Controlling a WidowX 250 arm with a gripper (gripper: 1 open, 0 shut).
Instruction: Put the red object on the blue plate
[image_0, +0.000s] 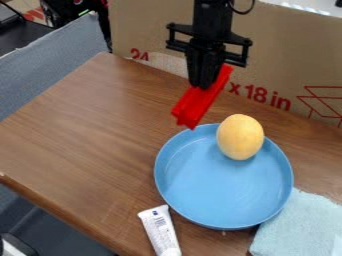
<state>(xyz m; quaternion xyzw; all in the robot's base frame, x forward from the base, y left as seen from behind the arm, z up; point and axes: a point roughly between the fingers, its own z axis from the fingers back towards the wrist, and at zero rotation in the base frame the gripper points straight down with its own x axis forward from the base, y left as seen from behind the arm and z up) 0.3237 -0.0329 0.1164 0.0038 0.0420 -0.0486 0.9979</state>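
The red object, a long narrow red bar, hangs tilted in the air with its lower end above the far rim of the blue plate. My gripper is shut on the bar's upper end, coming down from the black arm above. The round light-blue plate lies on the wooden table at the front right. A yellow-orange fruit rests in the plate's far part, just right of the bar's lower end.
A cardboard box stands along the back edge behind the arm. A pale teal cloth lies at the front right corner beside the plate. A white tube lies near the table's front edge.
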